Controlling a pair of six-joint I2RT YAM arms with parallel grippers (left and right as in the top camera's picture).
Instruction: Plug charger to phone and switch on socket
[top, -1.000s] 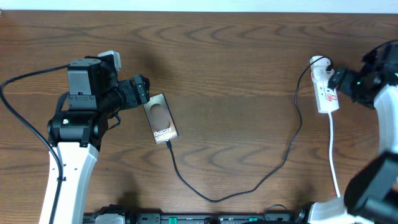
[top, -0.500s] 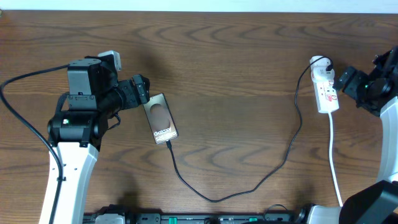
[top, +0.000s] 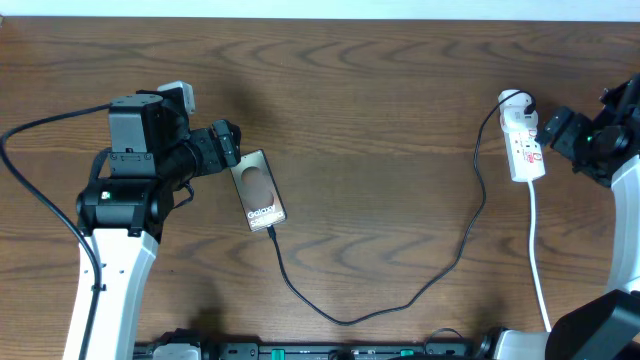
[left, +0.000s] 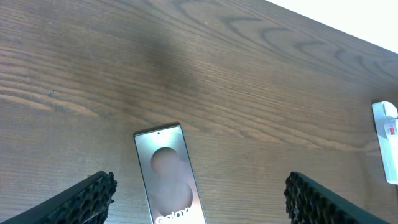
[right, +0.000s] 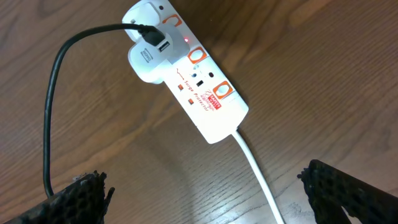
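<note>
We see the phone (top: 258, 191) lying screen-up on the left half of the wooden counter (top: 360, 120), about midway between the far and near edges. Its long axis runs far to near, with the near end swung slightly toward the right edge; the "Galaxy" lettering sits at that near end. The charger (top: 400, 300) meets the phone at the near end, sags toward the near edge in a wide loop, then climbs along the right side to its white adapter (right: 149, 59). The adapter is seated in the far end of the socket (top: 524, 143). The socket lies close to the right edge, nearer the far right corner, its long axis also running far to near. Its white cord (top: 538, 260) leaves the near end toward the near edge, and a small red light (right: 186, 40) glows beside the adapter. The left gripper (left: 199, 193) hangs over the phone's far end, jaws spread wide and gripping nothing. The right gripper (right: 202, 186) hovers just beside the socket, likewise spread wide and empty.
</note>
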